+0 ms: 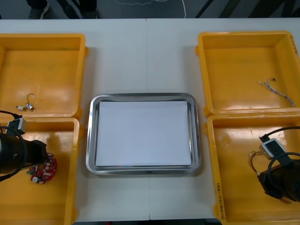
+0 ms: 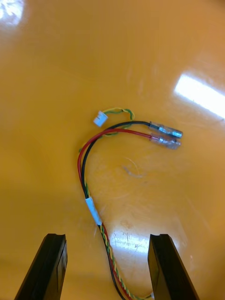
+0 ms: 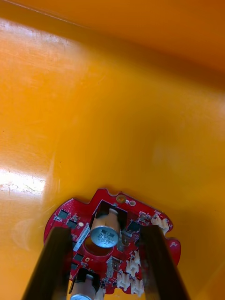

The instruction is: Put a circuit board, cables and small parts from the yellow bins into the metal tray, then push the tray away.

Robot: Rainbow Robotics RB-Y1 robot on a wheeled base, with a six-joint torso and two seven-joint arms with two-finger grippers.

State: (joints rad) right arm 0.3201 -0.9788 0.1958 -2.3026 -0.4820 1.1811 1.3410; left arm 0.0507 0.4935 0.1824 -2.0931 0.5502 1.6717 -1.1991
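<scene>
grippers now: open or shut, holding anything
Left gripper: open, over the red circuit board, holding nothing.
Right gripper: open, over the red and yellow cable, holding nothing.

Tray between 4 bins; circuit board in near-left bin, cable in near-right bin.
</scene>
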